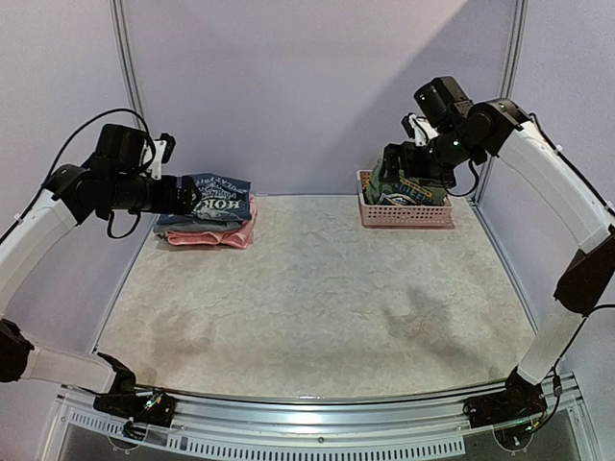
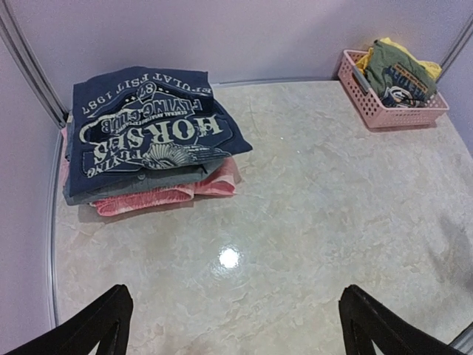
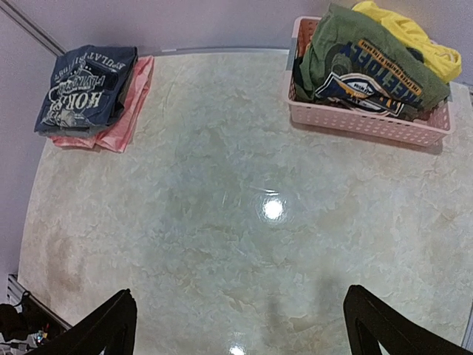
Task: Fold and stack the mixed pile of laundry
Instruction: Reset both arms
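The green printed tee (image 3: 369, 63) lies heaped in the pink basket (image 3: 362, 123) at the upper right of the right wrist view, its long axis along the basket, with the yellow piece (image 3: 405, 33) behind it. The right pincer (image 3: 240, 292), released and empty, is the nearer one; the tee sits ahead and to its right. The left pincer (image 2: 236, 290), also released, faces the folded navy top (image 2: 148, 129) at upper left of the table (image 3: 222, 185).

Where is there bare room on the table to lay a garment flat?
The table is bare across its middle and whole near half, from the folded stack at far left to the basket at far right. Only those two far corners are crowded; the basket is heaped, green tee on top.
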Tool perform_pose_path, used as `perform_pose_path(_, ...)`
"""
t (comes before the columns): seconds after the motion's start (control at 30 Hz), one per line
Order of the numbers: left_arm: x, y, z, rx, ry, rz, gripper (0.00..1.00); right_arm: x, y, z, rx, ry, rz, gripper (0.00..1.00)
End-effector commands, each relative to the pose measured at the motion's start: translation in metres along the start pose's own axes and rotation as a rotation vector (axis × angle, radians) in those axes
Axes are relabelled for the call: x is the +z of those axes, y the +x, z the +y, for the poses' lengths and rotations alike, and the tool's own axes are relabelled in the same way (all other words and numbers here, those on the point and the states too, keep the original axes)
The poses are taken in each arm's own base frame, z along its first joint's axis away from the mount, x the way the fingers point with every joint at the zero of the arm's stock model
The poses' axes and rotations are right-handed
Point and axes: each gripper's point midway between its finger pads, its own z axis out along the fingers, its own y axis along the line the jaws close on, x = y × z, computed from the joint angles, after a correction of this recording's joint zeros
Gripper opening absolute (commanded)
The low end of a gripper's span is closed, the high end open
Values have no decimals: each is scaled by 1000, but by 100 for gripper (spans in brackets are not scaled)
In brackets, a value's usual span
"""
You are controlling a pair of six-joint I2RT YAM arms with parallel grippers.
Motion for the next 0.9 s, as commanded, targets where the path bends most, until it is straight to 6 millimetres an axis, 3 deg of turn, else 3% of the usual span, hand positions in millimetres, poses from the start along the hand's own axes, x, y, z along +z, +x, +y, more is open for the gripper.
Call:
perform_pose_path(0.0,-4,18,-22,7,72,46,100,-51,-30,-15,52,23,-196,99)
perform_pose_path(0.17,-5,32,-40,11,131,60,99,-73,-24,-27,97,13,-291,99)
perform_pose_path(0.27,-4,41,-48,0,155,66,100,-73,-9,-42,173,17,-347,99)
perform_pose_path(0.4,-3,51,-52,-39,176,65,99,-94,10,-58,276,-48,-475,99)
perform_pose_path(0.43,-2,53,-53,-50,180,62,99,-89,19,-64,303,-43,-481,99)
perform_pose_path(0.5,-2,55,-54,-56,183,61,100,-98,23,-76,356,-30,-526,99)
perform_pose_path(0.63,-1,55,-54,-54,182,49,100,-112,28,-88,403,-10,-565,99)
perform_pose_path(0.87,3,51,-56,-39,183,44,100,-118,30,-91,399,-2,-576,99)
